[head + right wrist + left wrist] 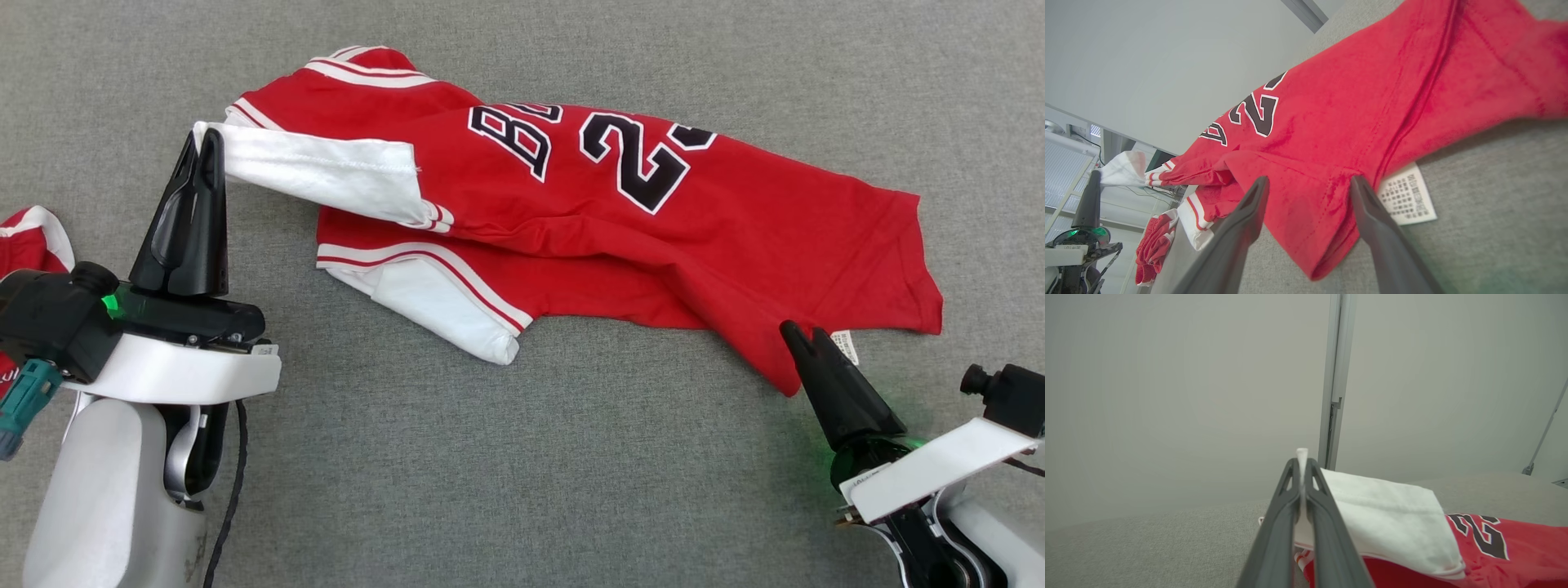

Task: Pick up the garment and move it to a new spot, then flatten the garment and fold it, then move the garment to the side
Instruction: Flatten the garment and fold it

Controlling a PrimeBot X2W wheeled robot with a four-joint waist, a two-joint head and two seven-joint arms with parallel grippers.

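Head view first: the red jersey (620, 212) lies rumpled across the middle of the grey surface (522, 457), number side up, hem toward my right. My left gripper (204, 147) is pressed together on the edge of the white sleeve (318, 171), and that sleeve is lifted off the surface and drawn out toward my left. My right gripper (804, 335) sits low at the near hem corner; from up here its tips look close together. A second bit of red cloth (28, 241) peeks in at the far left, well apart from the work. Over to the left wrist view: both fingers are clamped flat, with a sliver of white fabric poking out past the tips, so that's a thin pinch right at the cuff. Now the right wrist view: here my fingers are plainly spread, straddling the hem corner (1318, 253), with the care label (1404, 200) just beside one finger and nothing pinched yet. This is light, limp knit as I judge it; it'll sag and bunch, not slide as a sheet. The stitched hem is the firmest place to bite, and I'd take both layers, clear of the label.
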